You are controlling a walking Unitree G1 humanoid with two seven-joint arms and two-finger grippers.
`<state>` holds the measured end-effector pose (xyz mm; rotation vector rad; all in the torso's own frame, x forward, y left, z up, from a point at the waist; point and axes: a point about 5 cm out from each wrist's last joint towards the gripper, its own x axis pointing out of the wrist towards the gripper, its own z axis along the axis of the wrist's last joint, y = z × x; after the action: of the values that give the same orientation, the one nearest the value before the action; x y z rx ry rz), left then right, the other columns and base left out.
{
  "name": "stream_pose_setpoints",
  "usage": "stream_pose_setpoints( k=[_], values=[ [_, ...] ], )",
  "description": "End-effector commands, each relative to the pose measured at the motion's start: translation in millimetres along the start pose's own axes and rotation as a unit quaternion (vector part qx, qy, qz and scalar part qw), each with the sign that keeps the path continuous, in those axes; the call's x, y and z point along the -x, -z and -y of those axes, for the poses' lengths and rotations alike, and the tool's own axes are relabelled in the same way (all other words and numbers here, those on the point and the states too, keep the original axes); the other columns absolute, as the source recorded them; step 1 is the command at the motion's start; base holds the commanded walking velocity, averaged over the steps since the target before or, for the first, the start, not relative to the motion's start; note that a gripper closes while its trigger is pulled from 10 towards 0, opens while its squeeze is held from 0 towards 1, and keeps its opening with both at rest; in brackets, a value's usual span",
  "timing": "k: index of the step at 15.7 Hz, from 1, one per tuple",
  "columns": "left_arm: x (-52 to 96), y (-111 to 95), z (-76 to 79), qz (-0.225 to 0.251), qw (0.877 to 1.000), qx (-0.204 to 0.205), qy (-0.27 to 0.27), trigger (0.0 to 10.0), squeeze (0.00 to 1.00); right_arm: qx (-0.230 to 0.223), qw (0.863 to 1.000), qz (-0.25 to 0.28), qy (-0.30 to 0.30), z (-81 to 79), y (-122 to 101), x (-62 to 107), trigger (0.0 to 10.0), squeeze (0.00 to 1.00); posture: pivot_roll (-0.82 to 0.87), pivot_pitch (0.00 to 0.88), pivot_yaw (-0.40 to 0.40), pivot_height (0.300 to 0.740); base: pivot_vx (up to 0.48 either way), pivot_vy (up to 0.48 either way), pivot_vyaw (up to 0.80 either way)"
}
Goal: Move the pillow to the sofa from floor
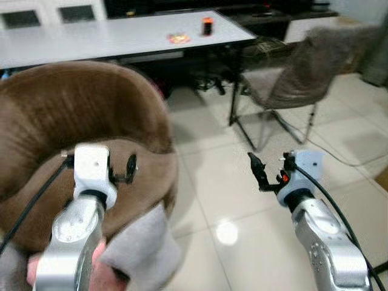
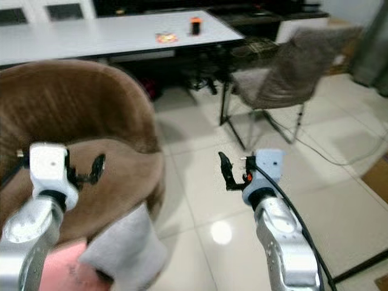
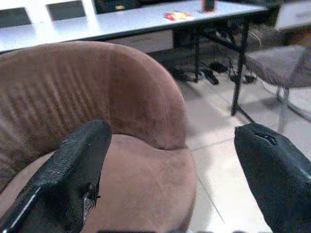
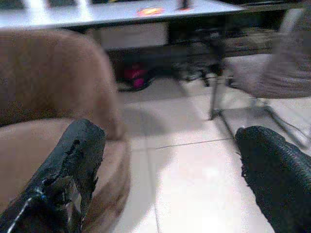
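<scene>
The grey pillow point(image 1: 142, 248) already leans against the brown sofa point(image 1: 79, 115), down by the left arm. It looks soft and light, best pinched at a corner. The left tool point(image 1: 120, 170) hangs open over the seat, the right tool point(image 1: 271, 173) open over the floor point(image 1: 218, 182).

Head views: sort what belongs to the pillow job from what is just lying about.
Job:
sofa
grey soft thing at its front, likely the pillow
left gripper, open over the seat
right gripper, open over the floor

Lying about:
table
can
packet
chair
</scene>
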<state>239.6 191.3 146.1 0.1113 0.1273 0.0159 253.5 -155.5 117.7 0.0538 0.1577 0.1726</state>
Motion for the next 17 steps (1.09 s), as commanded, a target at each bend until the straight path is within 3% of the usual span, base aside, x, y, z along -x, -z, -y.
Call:
stream_pose_setpoints(
  k=[1,5,7,11,17],
  values=[
    [2.8,2.7,0.4,-0.004,1.000,0.000,-0.003,10.0,0.00,0.000,1.000,0.010,0.001,-1.0,-1.6,-1.0,10.0,1.00,-0.11,0.000,-0.017,0.740,0.000,-0.262,0.80],
    [5.4,4.2,-1.1,-0.003,1.000,-0.004,-0.013,10.0,0.00,-0.020,0.999,0.018,-0.025,-5.2,-5.6,-4.4,10.0,1.00,-0.10,0.000,-0.028,0.740,0.000,-0.371,0.80],
    [5.7,5.1,-3.5,-0.005,1.000,0.001,-0.024,10.0,0.00,0.007,1.000,0.018,-0.011,-4.3,-5.8,-6.0,10.0,1.00,-0.09,0.000,-0.034,0.740,0.000,-0.429,0.73],
    [5.0,6.7,-4.1,-0.008,1.000,-0.003,-0.029,10.0,0.00,0.007,1.000,0.007,0.027,2.2,-3.8,-6.5,10.0,1.00,-0.10,0.000,-0.031,0.740,0.000,-0.434,0.63],
    [0.8,4.8,-3.5,0.008,0.999,-0.039,-0.019,10.0,0.00,0.009,0.998,0.029,0.061,8.5,-5.3,-5.0,10.0,1.00,-0.11,0.000,-0.011,0.740,0.000,0.000,0.08]
  ],
)
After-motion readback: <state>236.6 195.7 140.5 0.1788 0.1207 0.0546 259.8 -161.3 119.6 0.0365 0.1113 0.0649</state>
